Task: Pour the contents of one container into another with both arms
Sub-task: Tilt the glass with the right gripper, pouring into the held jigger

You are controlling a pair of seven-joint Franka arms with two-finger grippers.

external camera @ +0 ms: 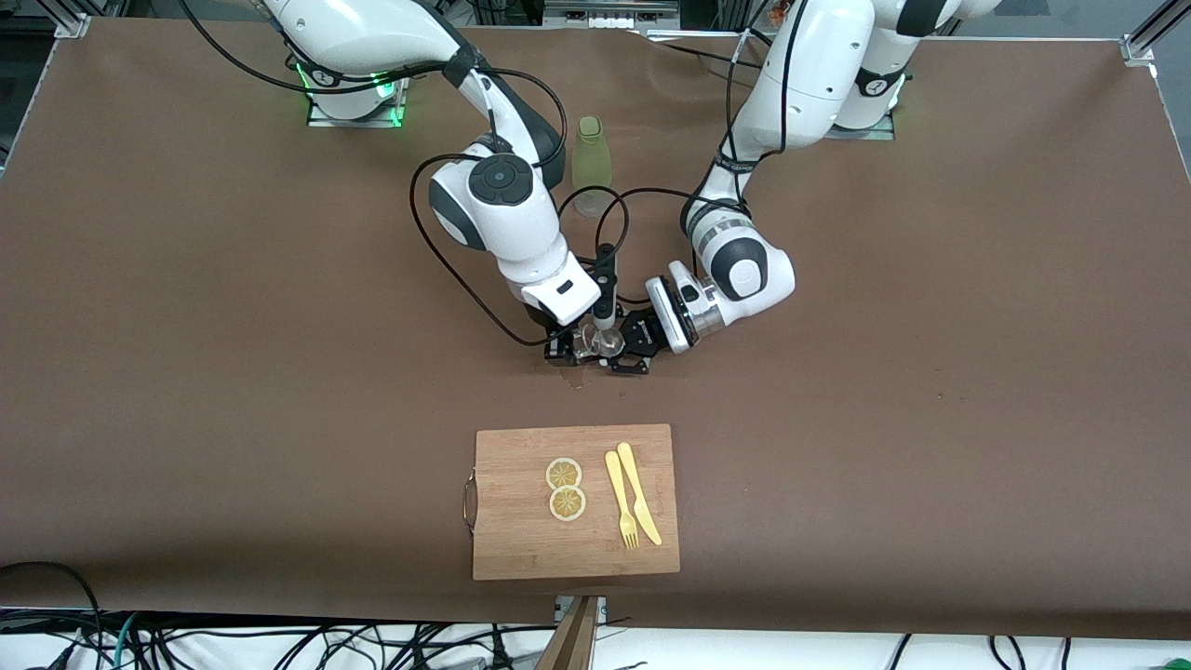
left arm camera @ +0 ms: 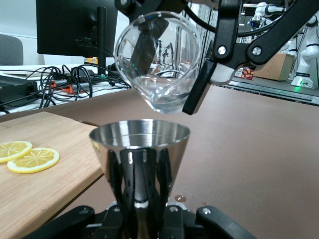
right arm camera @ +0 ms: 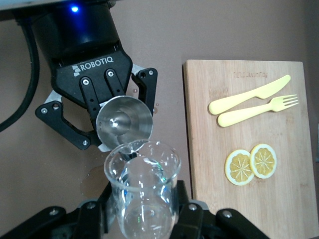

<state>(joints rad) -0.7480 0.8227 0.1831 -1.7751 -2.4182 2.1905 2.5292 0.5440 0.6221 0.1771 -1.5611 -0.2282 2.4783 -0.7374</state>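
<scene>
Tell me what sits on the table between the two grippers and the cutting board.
Nothing stands there: bare brown table separates the jigger and glass from the cutting board, apart from small wet spots; the front view shows it.

Brown counter (external camera: 930,372) spans the whole front view. Wooden cutting board (external camera: 521,540) w/ metal handle lies on it at the edge nearest the front camera, approx mid-width. Olive-green bottle (external camera: 591,163) stands upright on the counter betw. the two arm bases, well apart from the board. Small wet patch (external camera: 569,379) on the surface, betw. bottle & board.
</scene>
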